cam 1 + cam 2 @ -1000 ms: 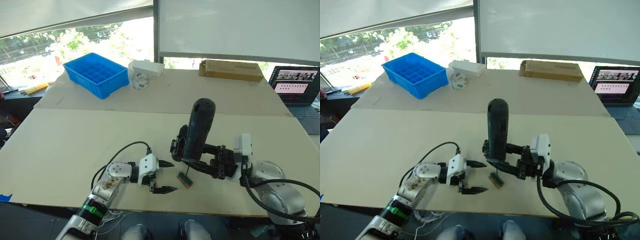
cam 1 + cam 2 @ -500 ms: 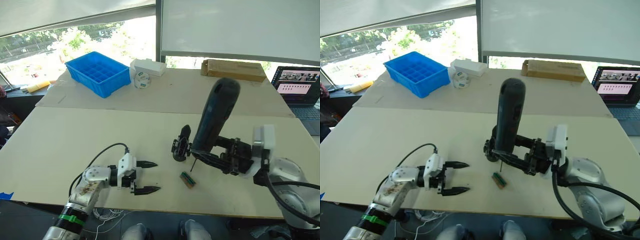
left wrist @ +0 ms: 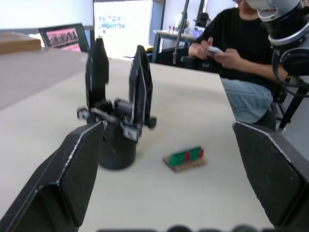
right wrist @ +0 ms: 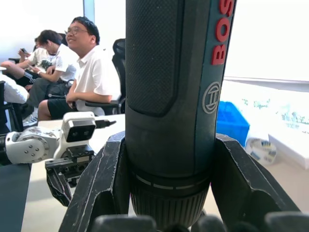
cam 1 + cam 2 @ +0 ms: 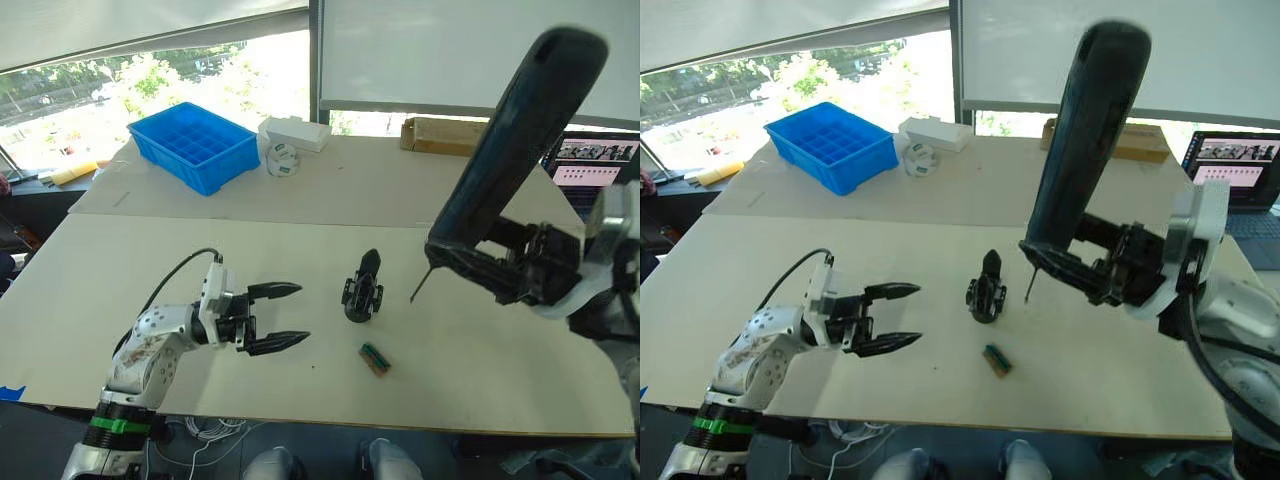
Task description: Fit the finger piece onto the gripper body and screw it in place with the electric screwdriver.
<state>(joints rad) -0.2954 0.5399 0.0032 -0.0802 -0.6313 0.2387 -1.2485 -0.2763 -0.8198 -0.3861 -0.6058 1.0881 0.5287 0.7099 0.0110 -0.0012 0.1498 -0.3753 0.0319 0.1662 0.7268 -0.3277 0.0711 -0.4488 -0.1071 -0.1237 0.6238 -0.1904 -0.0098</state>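
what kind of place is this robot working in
Probably a robotics lab or shared office workroom. A blue compartment bin and a laptop sit on the big work table by sunlit windows, and seated people show in the right wrist view.

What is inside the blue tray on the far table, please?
The blue tray is split into many small compartments. The ones that face the camera look empty, with only blue floor showing. The near wall covers the bottoms of the front row, so small parts there cannot be ruled out.
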